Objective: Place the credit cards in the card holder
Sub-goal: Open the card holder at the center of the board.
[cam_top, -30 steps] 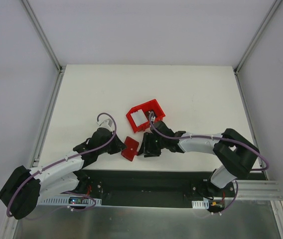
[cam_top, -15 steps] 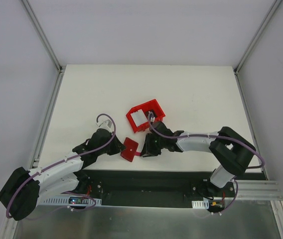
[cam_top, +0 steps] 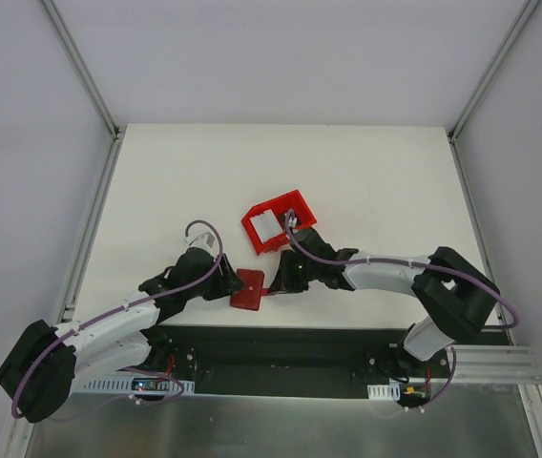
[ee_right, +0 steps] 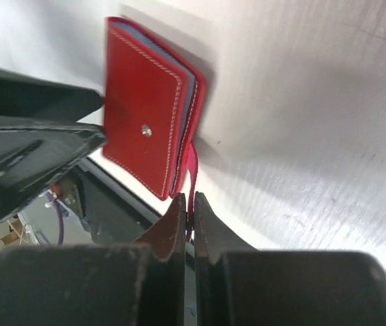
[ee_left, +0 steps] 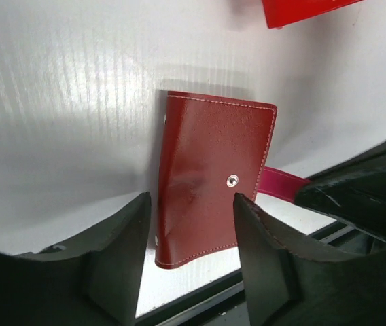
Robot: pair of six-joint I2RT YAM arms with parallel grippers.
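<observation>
Card holder (ee_left: 213, 176) lies closed, opening step: left gripper (ee_left: 191, 255) parted astride it, right gripper (ee_right: 187, 217) pinching its snap tab (ee_right: 192, 173); next, likely lift tab.

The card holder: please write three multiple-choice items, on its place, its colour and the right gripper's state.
1. Where on the table is the card holder? A. at the far edge B. near the near edge C. in a far corner
2. What colour is its outside? A. black B. blue C. dark red
3. What is the right gripper doing? A. standing open B. shut on the snap tab C. shut on a card
Answers: 1 B, it lies at the near side; 2 C, both wrist views show dark red; 3 B, the tab runs between its closed jaws.
</observation>
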